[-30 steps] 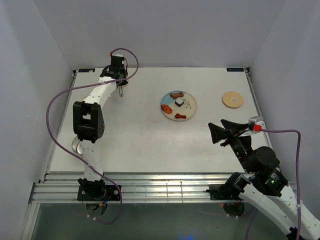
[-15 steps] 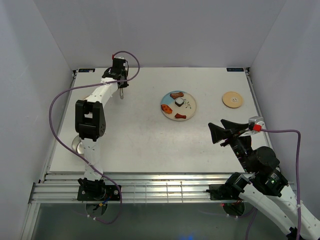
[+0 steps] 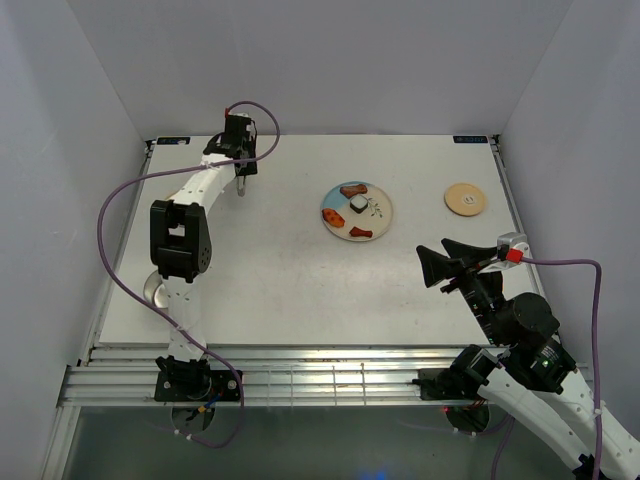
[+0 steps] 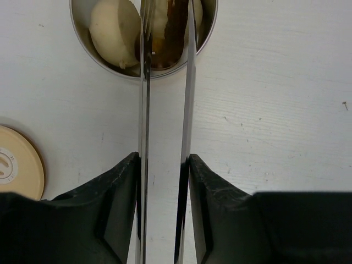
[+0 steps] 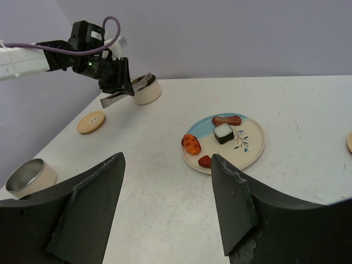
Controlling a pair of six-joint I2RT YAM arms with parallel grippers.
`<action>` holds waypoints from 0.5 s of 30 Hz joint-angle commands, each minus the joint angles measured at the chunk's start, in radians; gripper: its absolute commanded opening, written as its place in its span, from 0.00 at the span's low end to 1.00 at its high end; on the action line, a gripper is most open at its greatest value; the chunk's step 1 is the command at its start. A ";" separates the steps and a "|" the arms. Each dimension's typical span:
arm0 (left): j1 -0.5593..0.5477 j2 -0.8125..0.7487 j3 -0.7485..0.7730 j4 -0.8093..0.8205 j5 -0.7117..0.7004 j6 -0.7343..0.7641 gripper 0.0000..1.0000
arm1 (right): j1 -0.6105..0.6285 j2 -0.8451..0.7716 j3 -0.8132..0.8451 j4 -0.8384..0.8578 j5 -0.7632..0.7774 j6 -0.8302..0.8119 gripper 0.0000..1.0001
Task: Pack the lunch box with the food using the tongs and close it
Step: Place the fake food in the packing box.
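Observation:
My left gripper (image 4: 164, 159) holds the tongs (image 4: 188, 104), one thin silver arm against each finger. The tongs' tips reach into a steel tin (image 4: 93, 52) of the lunch box, which holds a white piece (image 4: 113, 30) and a brown piece (image 4: 175, 27) of food. The same gripper (image 3: 238, 150) is at the table's far left. More food lies on the plate (image 3: 378, 222): a brown strip (image 5: 226, 120), a white-and-dark roll (image 5: 224, 133), an orange piece (image 5: 191, 144) and a red piece (image 5: 205, 161). My right gripper (image 5: 168, 159) hangs open and empty, near right of the plate.
A second, empty steel tin (image 5: 27, 177) stands at the near left, partly behind the left arm (image 3: 178, 240). One wooden lid (image 5: 91, 122) lies beside the filled tin, another (image 3: 466, 198) at the far right. Walls close in the table on three sides.
The left gripper has opened a little, and the tongs' arms now stand slightly wider apart. The right arm has not moved.

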 commanded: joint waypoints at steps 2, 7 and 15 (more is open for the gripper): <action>-0.009 -0.102 0.064 -0.014 0.022 0.010 0.52 | 0.004 0.008 0.000 0.049 0.008 -0.010 0.70; -0.012 -0.102 0.078 -0.048 0.022 0.015 0.56 | 0.004 0.002 -0.001 0.049 0.012 -0.010 0.70; -0.033 -0.142 0.069 -0.075 0.021 0.015 0.58 | 0.004 0.005 -0.001 0.049 0.011 -0.010 0.70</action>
